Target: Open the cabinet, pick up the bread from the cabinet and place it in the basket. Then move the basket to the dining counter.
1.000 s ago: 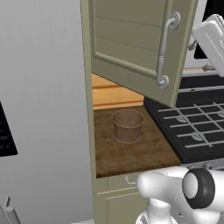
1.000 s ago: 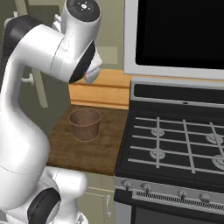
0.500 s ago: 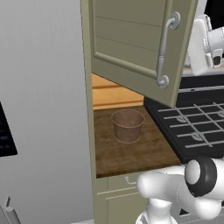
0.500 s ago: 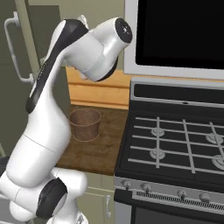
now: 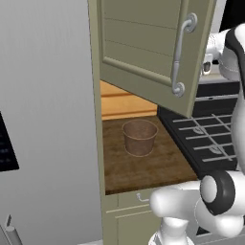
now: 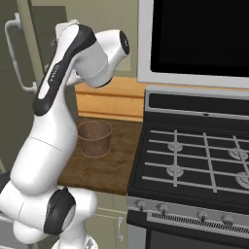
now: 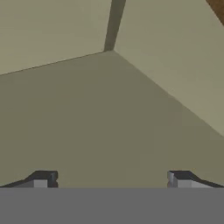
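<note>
The olive cabinet door stands swung open, its curved silver handle facing me; the same handle shows at the far left of the right base view. Below it the brown woven basket sits upright with nothing in it on the short wood worktop. My arm is raised high with the hand behind the door's edge. In the hand view my gripper is open, fingertips wide apart, facing plain olive panels with nothing between them. The bread and the dining counter are out of view.
A black gas stove adjoins the worktop on the right, with a dark-fronted microwave above it. A tall grey fridge side walls the left. Olive drawers with a small hook pull sit under the worktop.
The arm has swung round, carrying the hand sideways toward the cabinet behind the open door. Door and basket have not moved; the fingers stay apart.
</note>
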You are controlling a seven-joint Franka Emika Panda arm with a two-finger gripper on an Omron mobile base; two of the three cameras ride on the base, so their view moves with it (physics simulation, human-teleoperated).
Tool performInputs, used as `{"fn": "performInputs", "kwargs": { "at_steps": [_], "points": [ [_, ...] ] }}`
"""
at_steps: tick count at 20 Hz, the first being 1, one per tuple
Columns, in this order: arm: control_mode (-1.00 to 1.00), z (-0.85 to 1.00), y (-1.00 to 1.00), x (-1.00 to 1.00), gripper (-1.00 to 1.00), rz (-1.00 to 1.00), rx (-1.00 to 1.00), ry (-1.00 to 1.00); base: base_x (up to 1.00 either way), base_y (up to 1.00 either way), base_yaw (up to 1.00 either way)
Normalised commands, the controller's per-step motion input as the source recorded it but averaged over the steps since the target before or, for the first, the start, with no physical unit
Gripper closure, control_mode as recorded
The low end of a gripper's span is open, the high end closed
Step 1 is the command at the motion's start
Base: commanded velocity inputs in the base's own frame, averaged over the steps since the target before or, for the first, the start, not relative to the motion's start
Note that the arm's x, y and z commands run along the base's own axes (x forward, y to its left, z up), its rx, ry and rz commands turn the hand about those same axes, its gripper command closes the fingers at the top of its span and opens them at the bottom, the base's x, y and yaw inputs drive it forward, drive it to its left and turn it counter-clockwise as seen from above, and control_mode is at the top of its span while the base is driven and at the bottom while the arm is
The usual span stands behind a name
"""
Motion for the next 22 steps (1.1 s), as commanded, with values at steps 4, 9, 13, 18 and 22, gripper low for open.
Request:
{"fn": "performInputs", "kwargs": {
  "at_steps": [4, 9, 13, 18, 22],
  "points": [
    [-1.00, -0.05, 1.00, -0.68, -1.00, 0.19, 0.02, -0.01, 0.00, 0.00, 0.00],
    [-1.00, 0.00, 1.00, -0.65, -1.00, 0.02, -0.01, -0.07, 0.00, 0.00, 0.00],
    [-1.00, -0.04, 1.00, -0.18, -1.00, 0.00, -0.01, -0.13, 0.00, 0.00, 0.00],
    [-1.00, -0.14, 0.68, 0.10, -1.00, -0.04, -0.01, -0.16, 0.00, 0.00, 0.00],
    [-1.00, -0.14, -0.36, 0.07, -1.00, -0.04, -0.18, -0.14, 0.00, 0.00, 0.00]
  ]
}}
